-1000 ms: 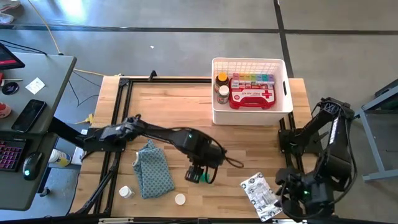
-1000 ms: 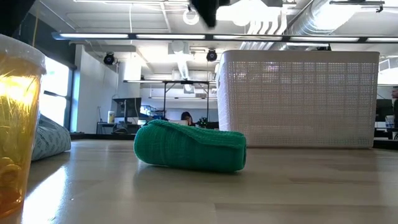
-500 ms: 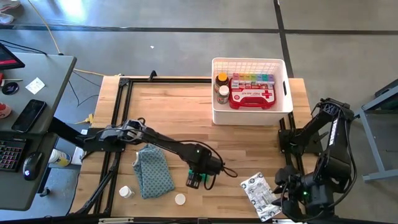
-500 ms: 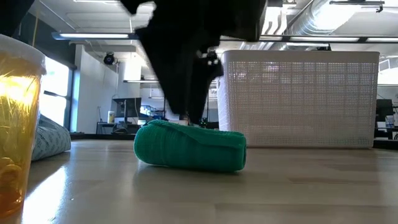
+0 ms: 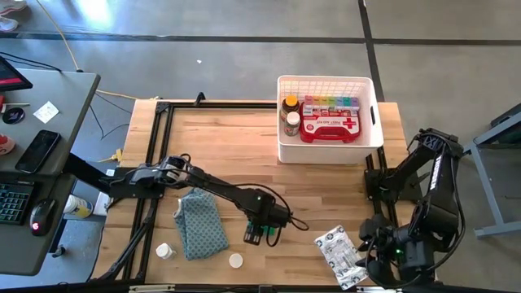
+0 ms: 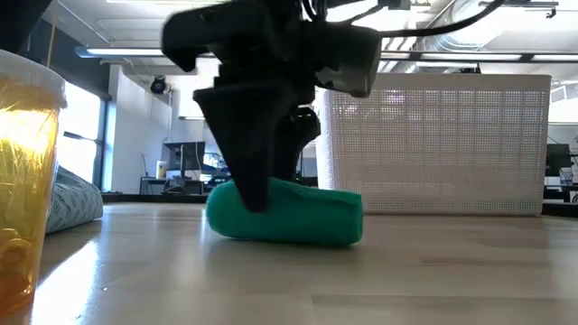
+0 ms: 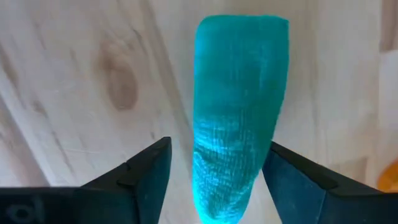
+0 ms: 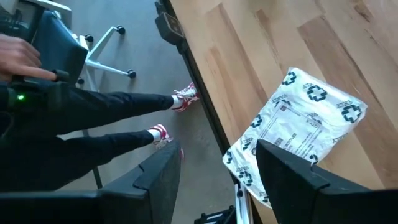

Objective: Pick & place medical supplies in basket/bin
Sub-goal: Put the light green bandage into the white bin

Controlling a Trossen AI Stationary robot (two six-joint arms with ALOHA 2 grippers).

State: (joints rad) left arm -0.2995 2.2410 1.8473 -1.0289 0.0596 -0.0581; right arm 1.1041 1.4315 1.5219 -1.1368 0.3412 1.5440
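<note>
A green roll [image 6: 289,212] lies on its side on the table, near the middle front. My left gripper [image 5: 259,236] is down over it, open, one finger on each side of it in the left wrist view [image 7: 214,180]. The white bin [image 5: 326,79] stands at the far right. It holds a red first-aid case [image 5: 330,129], two pill bottles [image 5: 291,114] and a rainbow organizer [image 5: 330,103]. A silver-white packet [image 5: 340,254] lies at the near right. My right gripper [image 8: 217,180] is open beside it, at the table's near right corner. My left gripper comes at the green roll from above, pointing down, with its fingers across the roll near one end. One finger [image 7: 292,180] lies against the roll's side [image 7: 264,155]. The other finger stands a small gap off. The roll lies on the table.
A blue-grey patterned cloth [image 5: 199,221] lies left of the roll. A white bottle [image 5: 164,251] and a small white round item [image 5: 235,260] sit near the front edge. An amber bottle [image 6: 27,181] stands close to the low camera. A person's legs show beyond the table's edge [image 8: 124,106].
My left gripper has come down and a little toward the near edge, and its fingers now straddle the green roll. The roll has shifted slightly along the table.
</note>
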